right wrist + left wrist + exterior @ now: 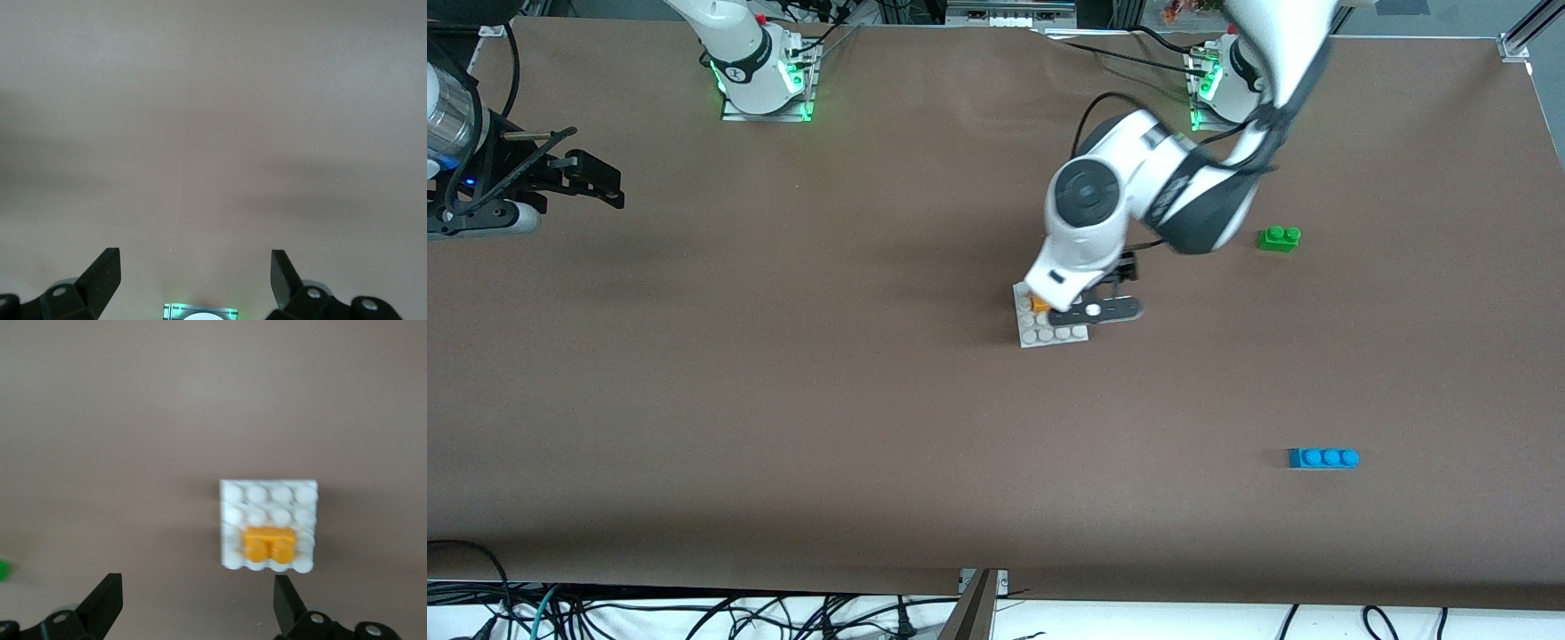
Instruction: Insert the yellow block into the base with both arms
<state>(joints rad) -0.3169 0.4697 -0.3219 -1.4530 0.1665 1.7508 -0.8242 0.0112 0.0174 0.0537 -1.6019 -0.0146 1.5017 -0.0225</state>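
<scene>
Block seated on plate, both grippers empty

Fingers of the left gripper (193, 603) are spread wide above the white base (1049, 335) at frame centre, gripping nothing. The yellow block (268, 544) sits on the base's studs. The right gripper (193, 277), at the upper left, waits with fingers apart, empty. A green brick (1279, 238) and a blue brick (1323, 458) lie apart.

- No text, label, brand, number or sign can be read in any view.
- The bricks, the studded plate and the worktop carry no legible markings.
</scene>
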